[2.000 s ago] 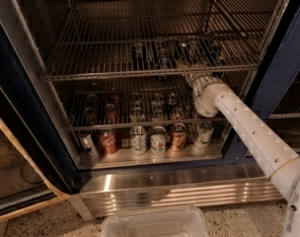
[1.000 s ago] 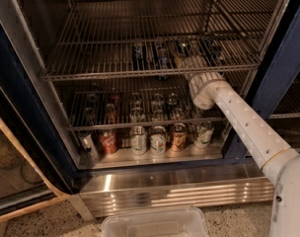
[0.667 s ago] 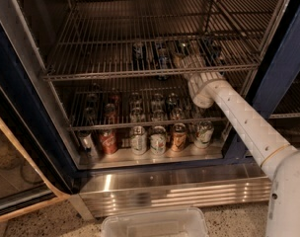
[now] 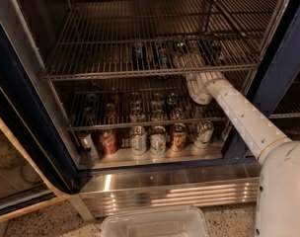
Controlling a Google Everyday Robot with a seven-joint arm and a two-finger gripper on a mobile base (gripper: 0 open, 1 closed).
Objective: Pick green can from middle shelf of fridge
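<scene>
**Gripper at the cans on the middle shelf**

The gripper (image 4: 182, 59) is inside the fridge (image 4: 287, 63), well behind the front rail of the middle shelf (image 4: 110, 75), under the top rack. The white arm (image 4: 243, 120) comes to it from the lower right and crosses in front of the shelf below. It is not possible to tell if the gripper is apart, together or clamped on something, because it blends with the cans around it.

The green can (image 4: 180, 46) stands upright on the middle shelf directly behind the gripper, very near to it. Only its dark upper part is seen, and whether they touch cannot be told. To the left of the gripper, two other dark cans (image 4: 162, 55) stand in the same row. To its right is one more can (image 4: 209, 48).

Below the gripper, the lower shelf (image 4: 140, 125) and the pale floor panel (image 4: 155, 156) carry many cans, and a red can (image 4: 108, 141) is far down to the left. Well below the gripper, on the ground before the shiny base, a clear plastic bin (image 4: 155, 224) stands.
</scene>
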